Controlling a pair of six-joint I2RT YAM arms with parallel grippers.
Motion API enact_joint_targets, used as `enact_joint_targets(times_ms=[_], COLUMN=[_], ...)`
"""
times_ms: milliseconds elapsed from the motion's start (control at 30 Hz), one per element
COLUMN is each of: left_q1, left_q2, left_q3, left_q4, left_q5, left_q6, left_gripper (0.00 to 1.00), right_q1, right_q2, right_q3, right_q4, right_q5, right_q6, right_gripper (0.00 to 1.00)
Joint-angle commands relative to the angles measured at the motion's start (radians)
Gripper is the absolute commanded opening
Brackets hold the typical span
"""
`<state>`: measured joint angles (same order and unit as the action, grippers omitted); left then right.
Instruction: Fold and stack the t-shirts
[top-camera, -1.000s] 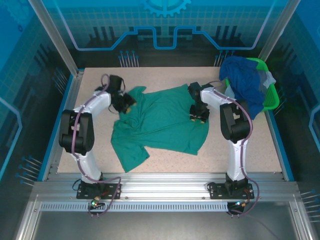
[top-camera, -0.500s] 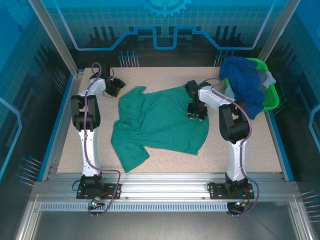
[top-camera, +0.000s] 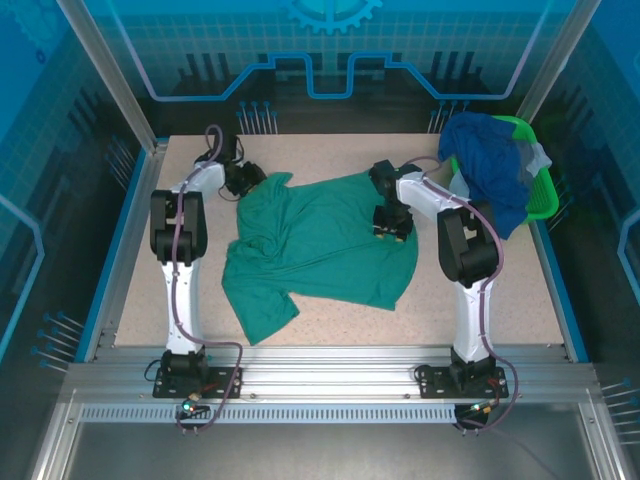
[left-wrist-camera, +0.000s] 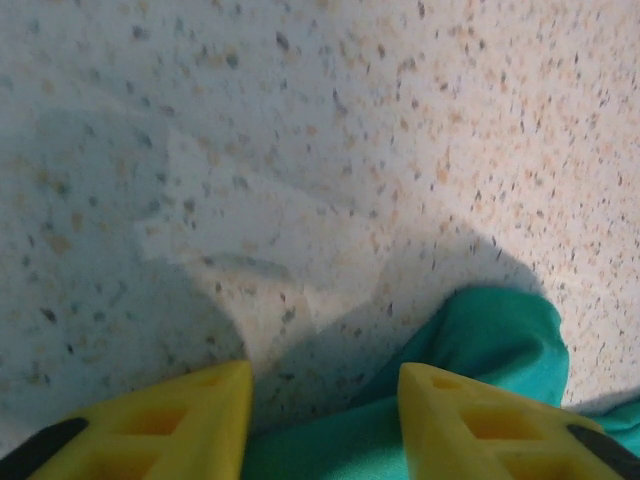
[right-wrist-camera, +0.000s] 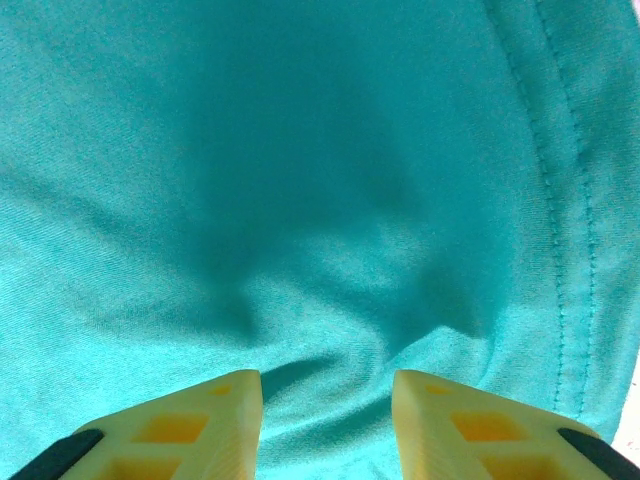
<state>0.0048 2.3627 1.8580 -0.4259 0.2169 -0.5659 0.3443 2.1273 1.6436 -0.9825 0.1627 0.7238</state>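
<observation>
Top external view is showing the green shirt (top-camera: 320, 245) lying spread out in the middle of the desk (top-camera: 500, 300). It is not folded yet. One part of it is sticking out toward the near left, and the cloth is bunching into wrinkles on the left side.

The left fingers (top-camera: 252, 180) are hovering at the far left corner of the shirt, right by its edge. From the left wrist camera they are standing apart. A bit of green cloth is poking in low between them, but they are not squeezing it.

The right fingers (top-camera: 392, 230) are sitting on the far right part of the shirt. From the right wrist camera they are standing apart too. A small wrinkle is rising between them, and I am not seeing a pinch.

The other shirts (top-camera: 495, 165), dark blue, pale blue and grey, are hanging in a heap over the green basket (top-camera: 545, 195) at the far right corner.

So I am thinking the job is only just starting. No shirt is folded and no stack is begun. The green shirt is being smoothed or lined up first, and the heap is waiting its turn.
</observation>
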Motion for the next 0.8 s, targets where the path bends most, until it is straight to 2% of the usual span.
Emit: enact_joint_targets(times_ms=[0,100,167,200,333,467,633,700,767], left_q1=[-0.036,-0.044,-0.051,-0.056,-0.093,-0.171,-0.285,-0.331,-0.379], left_q2=[-0.053,-0.073,-0.121,-0.151,-0.259,-0.336,-0.444,-0.488,-0.542], left_q3=[-0.045,-0.052,-0.093,-0.109,-0.152,-0.207,-0.388,-0.470,-0.566], left_q4=[-0.045,-0.052,-0.005,0.012,0.028,-0.012,-0.024,-0.035,0.007], left_q5=[-0.034,-0.062,-0.086,-0.108,-0.195,-0.272,-0.412,-0.438,-0.415], left_q6=[0.066,0.077,0.084,0.088,0.125,0.190,0.192,0.155,0.148], left_gripper=[0.30,0.10,0.01,0.00,0.00,0.00,0.00,0.20,0.30], right_q1=[0.004,0.005,0.007,0.007,0.007,0.005,0.002,0.002,0.002], right_q2=[0.019,0.020,0.019,0.017,0.016,0.013,0.008,0.007,0.007], right_q3=[-0.004,-0.002,-0.004,-0.004,-0.005,-0.011,-0.032,-0.037,-0.041], right_q4=[-0.004,-0.001,0.001,0.000,0.002,0.005,0.013,0.016,0.016], right_q5=[-0.026,-0.031,-0.029,-0.030,-0.027,-0.026,-0.031,-0.034,-0.036], right_q6=[-0.003,-0.004,-0.006,-0.006,-0.009,-0.012,-0.016,-0.015,-0.015], right_gripper=[0.39,0.39,0.39,0.39,0.39,0.39,0.39,0.39,0.39])
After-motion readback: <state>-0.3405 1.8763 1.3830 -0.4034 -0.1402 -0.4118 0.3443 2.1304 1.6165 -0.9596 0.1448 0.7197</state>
